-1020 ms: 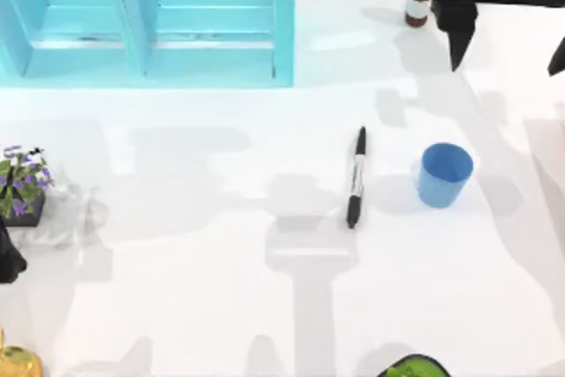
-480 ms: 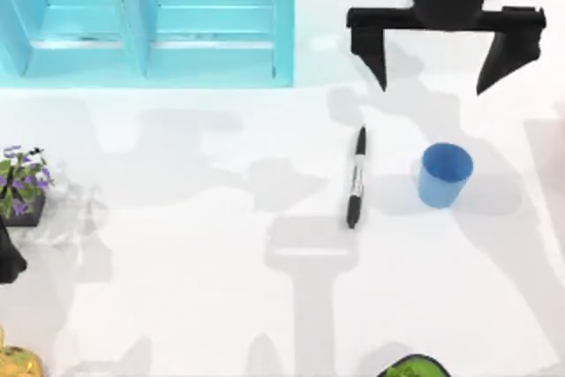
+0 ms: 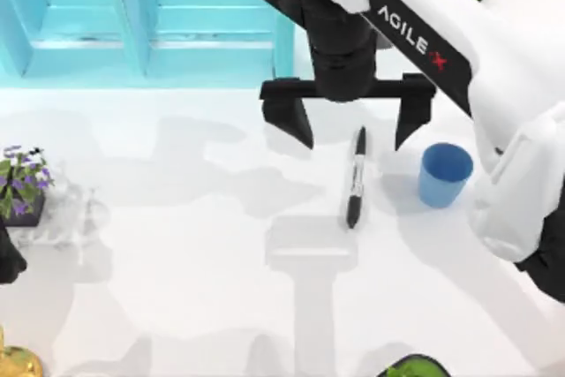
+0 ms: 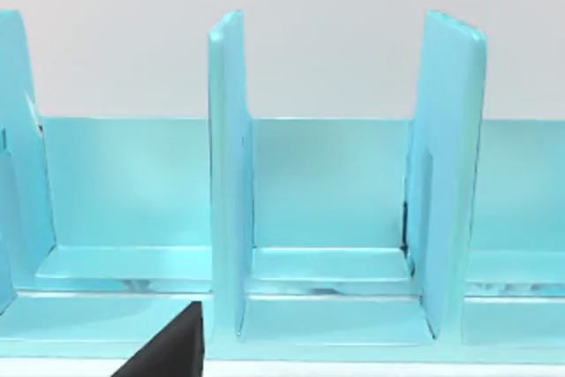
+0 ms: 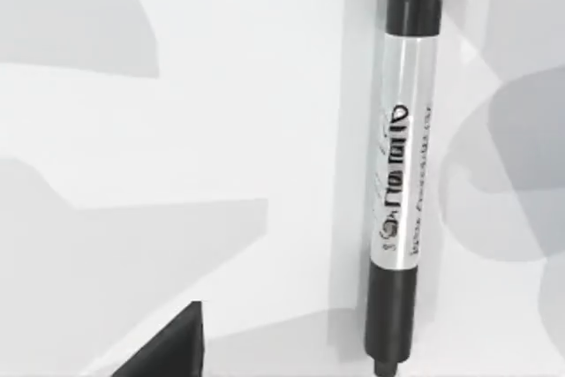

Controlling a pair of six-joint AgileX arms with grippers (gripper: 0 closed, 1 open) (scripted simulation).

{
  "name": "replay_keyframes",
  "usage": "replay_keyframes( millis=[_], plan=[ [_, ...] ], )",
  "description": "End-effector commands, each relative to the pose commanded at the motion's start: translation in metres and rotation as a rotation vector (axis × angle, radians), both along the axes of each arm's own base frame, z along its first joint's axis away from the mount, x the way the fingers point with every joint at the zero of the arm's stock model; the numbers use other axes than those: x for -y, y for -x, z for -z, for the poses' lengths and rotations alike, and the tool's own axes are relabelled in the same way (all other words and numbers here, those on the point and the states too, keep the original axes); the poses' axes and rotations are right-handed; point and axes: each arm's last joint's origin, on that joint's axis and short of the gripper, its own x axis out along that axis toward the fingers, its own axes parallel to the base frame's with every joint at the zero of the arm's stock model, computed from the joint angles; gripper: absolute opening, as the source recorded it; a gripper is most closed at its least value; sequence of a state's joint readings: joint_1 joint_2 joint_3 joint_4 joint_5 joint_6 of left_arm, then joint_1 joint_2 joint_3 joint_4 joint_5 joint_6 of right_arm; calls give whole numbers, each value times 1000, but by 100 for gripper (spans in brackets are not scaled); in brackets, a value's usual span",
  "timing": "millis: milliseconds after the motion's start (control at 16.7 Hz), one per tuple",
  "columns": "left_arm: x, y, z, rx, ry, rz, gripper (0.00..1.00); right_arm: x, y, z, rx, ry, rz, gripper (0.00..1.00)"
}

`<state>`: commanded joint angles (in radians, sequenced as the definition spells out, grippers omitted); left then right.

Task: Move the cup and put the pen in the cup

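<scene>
The pen (image 3: 356,178), a slim black marker with a white-grey barrel, lies flat on the white table right of centre. The blue cup (image 3: 444,174) stands upright just to its right, apart from it. My right gripper (image 3: 353,137) hovers open over the pen's far end, one black finger on each side and nothing held. The right wrist view looks straight down on the pen (image 5: 402,165), with one fingertip (image 5: 172,346) beside it. My left gripper (image 3: 7,258) is parked at the table's left edge, and its fingertip (image 4: 168,350) sits well off centre.
A light blue shelf rack (image 3: 150,19) fills the back left. A potted plant (image 3: 22,183) stands at the left edge, with a yellow object (image 3: 16,364) at the front left corner. A green object (image 3: 410,366) lies at the front edge.
My right arm has swung from the back right corner leftward and forward, and its open gripper now straddles the pen's far end. The arm now covers the brown bottle. Pen and cup have not moved.
</scene>
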<state>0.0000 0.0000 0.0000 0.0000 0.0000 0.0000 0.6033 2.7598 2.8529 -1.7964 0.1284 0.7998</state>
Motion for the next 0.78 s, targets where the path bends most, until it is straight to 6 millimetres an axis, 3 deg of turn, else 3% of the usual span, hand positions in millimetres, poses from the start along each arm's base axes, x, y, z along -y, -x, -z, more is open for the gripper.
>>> replay_keyframes(
  millis=[420, 780],
  plan=[
    [0, 0, 0, 0, 0, 0, 100, 0, -3, 7, 0, 0, 2, 100],
    [0, 0, 0, 0, 0, 0, 100, 4, -7, 50, -2, 3, 1, 100]
  ],
)
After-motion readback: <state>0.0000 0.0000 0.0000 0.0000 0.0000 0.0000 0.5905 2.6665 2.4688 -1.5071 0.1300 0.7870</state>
